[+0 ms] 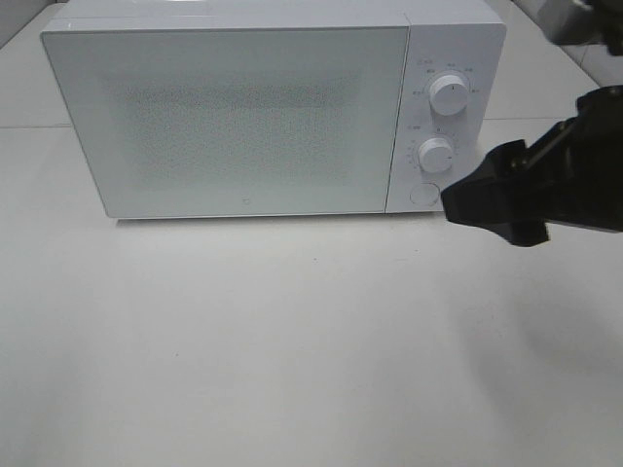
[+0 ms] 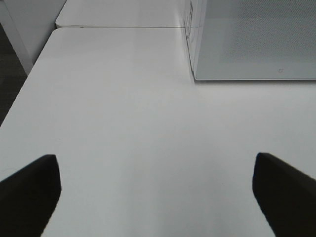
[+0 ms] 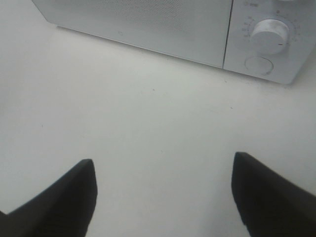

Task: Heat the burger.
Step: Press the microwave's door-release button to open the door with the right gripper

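Notably, the burger shows in none of the three views. It may sit behind the closed door [image 1: 229, 122] of the white microwave [image 1: 458, 34], but the frosted panel hides whatever is inside.

The left gripper [image 2: 154, 158] is spread wide over bare tabletop [image 1: 292, 341] with nothing between its fingers. The right gripper [image 3: 163, 163] is also released and empty. It faces the control panel, short of the round button [image 3: 258, 64] under the lower dial [image 3: 269, 35].

A burger should be light, soft and loosely stacked, so a hard squeeze would likely crush the bun or shear the layers apart. A gentle hold low across the bun's sides seems safest.

Room in front of the microwave is generous and nothing stands there. With the controls on the right, the door probably hinges on the left and would sweep across that space. The left wrist view shows the tabletop's outer edge dropping to dark floor, and a seam behind the microwave's corner.
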